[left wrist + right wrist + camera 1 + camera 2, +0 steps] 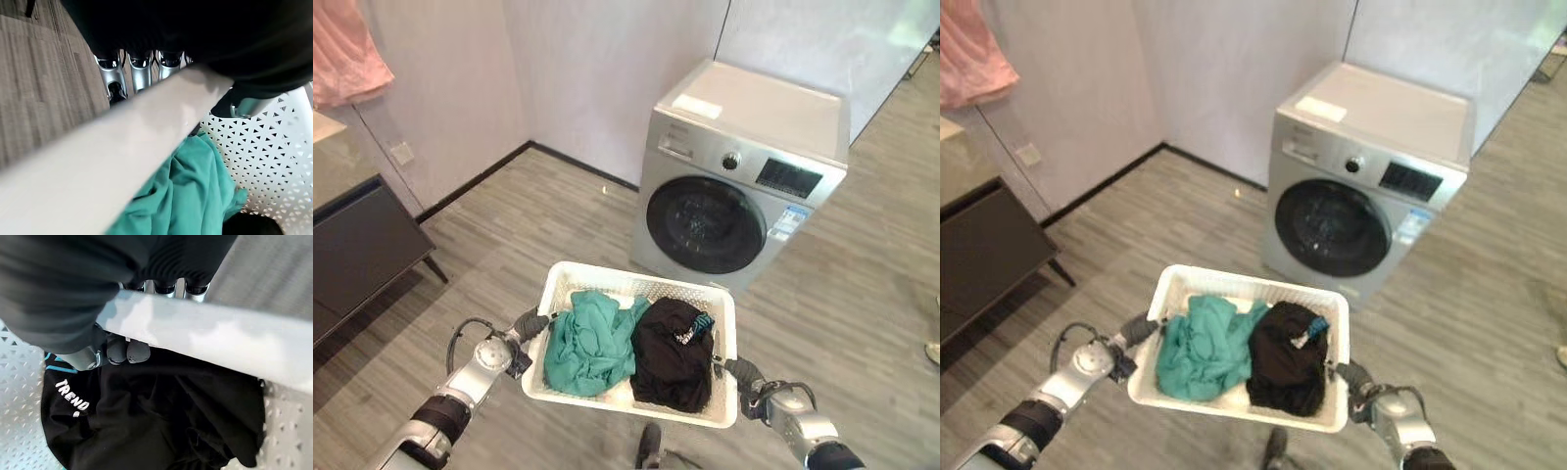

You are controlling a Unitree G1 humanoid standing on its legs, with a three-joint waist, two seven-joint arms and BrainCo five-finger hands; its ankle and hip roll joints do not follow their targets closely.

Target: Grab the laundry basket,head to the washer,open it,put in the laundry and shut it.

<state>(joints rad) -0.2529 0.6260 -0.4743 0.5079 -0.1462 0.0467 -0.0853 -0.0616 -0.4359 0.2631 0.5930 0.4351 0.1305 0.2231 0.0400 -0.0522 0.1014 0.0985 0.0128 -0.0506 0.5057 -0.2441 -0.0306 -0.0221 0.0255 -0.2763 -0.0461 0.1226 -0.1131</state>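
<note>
Basket (720, 294) is up: left hand (530, 324) and right hand (742, 373) each curl round a side rim, teal cloth (590, 343) and black cloth (674, 354) inside. Washer (741, 171) stands near ahead, door (705, 224) closed. You've yet to approach, open, load, shut

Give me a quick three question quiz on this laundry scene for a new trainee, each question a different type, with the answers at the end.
1. True or false: the round dark door of the silver front-loading washing machine is open.
2. Multiple choice: in the white perforated plastic laundry basket, the teal garment lies on which side of the black garment? A) the robot's left B) the robot's right C) underneath it
3. Short answer: what are the left hand and the right hand doing?

Key
1. False: the door is shut.
2. A.
3. Each grips a side rim of the basket and holds it above the grey wood-pattern floor.
</note>
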